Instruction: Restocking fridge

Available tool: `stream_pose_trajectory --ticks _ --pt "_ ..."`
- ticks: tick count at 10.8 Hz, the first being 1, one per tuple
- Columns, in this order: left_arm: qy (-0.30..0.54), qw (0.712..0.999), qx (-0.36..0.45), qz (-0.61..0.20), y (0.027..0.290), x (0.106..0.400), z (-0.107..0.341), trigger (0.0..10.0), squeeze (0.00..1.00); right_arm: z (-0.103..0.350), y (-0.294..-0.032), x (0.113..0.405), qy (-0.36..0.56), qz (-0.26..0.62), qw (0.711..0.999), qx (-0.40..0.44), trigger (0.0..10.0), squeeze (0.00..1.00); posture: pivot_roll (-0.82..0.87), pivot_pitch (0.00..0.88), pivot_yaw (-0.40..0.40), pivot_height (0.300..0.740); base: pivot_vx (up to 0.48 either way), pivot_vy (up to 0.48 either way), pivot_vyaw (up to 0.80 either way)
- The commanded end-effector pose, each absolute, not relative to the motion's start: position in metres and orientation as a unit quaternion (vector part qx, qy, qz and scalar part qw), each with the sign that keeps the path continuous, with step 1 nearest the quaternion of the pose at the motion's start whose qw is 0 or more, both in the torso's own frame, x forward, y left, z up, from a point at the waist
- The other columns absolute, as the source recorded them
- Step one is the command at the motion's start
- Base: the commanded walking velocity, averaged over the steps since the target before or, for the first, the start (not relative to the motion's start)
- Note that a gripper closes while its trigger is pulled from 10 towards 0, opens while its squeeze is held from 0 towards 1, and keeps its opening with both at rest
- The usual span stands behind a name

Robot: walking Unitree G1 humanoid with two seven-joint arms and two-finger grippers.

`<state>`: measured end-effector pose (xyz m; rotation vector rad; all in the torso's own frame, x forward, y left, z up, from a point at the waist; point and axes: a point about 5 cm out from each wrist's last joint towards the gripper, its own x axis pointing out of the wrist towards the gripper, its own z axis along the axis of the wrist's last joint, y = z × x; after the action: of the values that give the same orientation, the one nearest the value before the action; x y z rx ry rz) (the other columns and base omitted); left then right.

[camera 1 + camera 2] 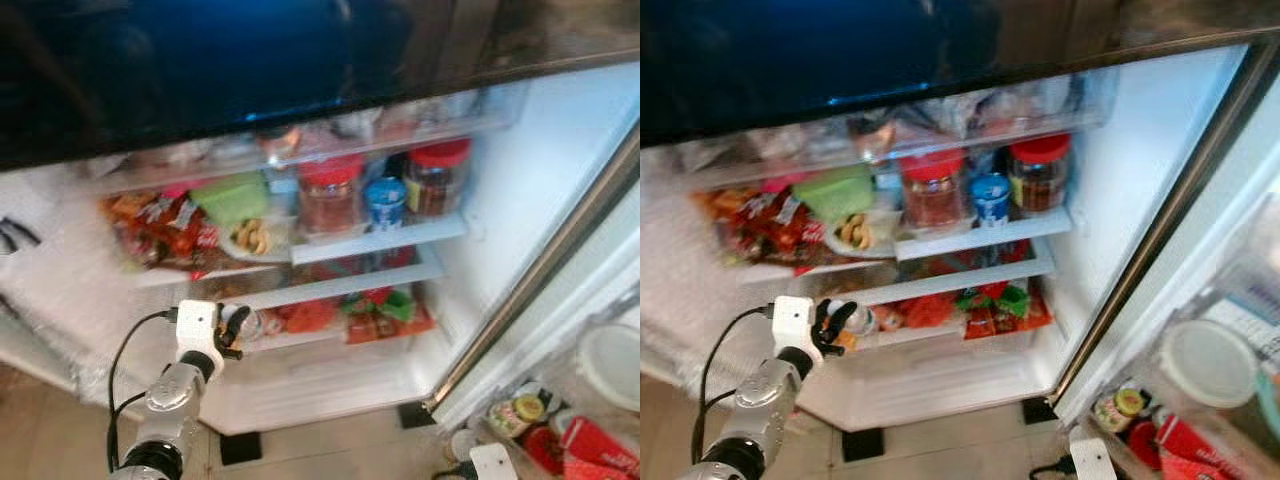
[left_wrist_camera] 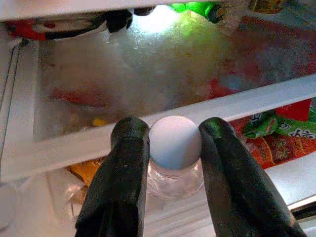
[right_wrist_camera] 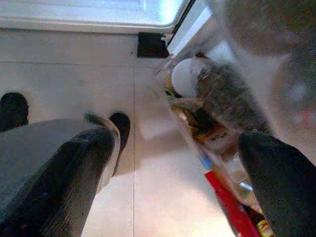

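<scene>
I have a small clear bottle with a white cap (image 2: 175,143) pinched between the two black fingers (image 2: 129,163) of my left end effector (image 1: 232,330), which is closed on its cap. The bottle sits at the front edge of the lowest fridge shelf (image 1: 330,287), at that shelf's left end, with the wrist reaching up to it from below.

Just to the right of the bottle on the same level lie red and green snack packets (image 1: 385,308), pressed close together. Two shelves up from the bottle, a heap of red wrapped packs (image 1: 160,228) fills the left side, with a green lidded tub (image 1: 232,196) and a plate of rolls (image 1: 252,238) beside it. Further right on that upper shelf stand a red-lidded jar (image 1: 330,192), a small blue tub (image 1: 385,202) and a second red-lidded jar (image 1: 437,177) with dark contents, all close together. Frosted bags (image 1: 330,130) lie on the level above them.

Well to the right of the bottle, the open fridge door (image 1: 1200,330) carries a white lidded container (image 1: 1200,362), a yellow-capped jar (image 1: 1125,403) and red cartons (image 1: 1185,445). My right end effector (image 3: 182,173) hangs beside that door over the tiled floor (image 3: 74,74), its fingers spread wide apart, holding nothing.
</scene>
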<state>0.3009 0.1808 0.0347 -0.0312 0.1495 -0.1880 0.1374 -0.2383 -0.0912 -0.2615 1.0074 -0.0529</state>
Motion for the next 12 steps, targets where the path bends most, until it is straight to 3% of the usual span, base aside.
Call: stream_pose_trajectory --ticks 1,7,12 --pt "0.068 0.994 -0.011 -0.089 0.1844 0.3009 0.0365 10.0 0.00 -0.0940 -0.2370 0.1305 0.490 -0.027 0.863 -0.116 10.0 0.00 -0.02 0.107 0.102 0.740 0.000 0.000 0.00" --pt "0.058 0.994 -0.001 -0.092 0.1847 0.3033 0.0406 10.0 0.00 -0.0949 -0.2365 0.1293 0.496 -0.026 0.860 -0.114 10.0 0.00 -0.02 0.105 0.106 0.740 0.000 0.000 0.00" --pt "0.055 0.994 0.004 -0.093 0.1851 0.3031 0.0411 10.0 0.00 -0.0953 -0.2356 0.1286 0.499 -0.017 0.859 -0.110 10.0 0.00 -0.03 0.098 0.106 0.656 0.000 0.000 0.00"
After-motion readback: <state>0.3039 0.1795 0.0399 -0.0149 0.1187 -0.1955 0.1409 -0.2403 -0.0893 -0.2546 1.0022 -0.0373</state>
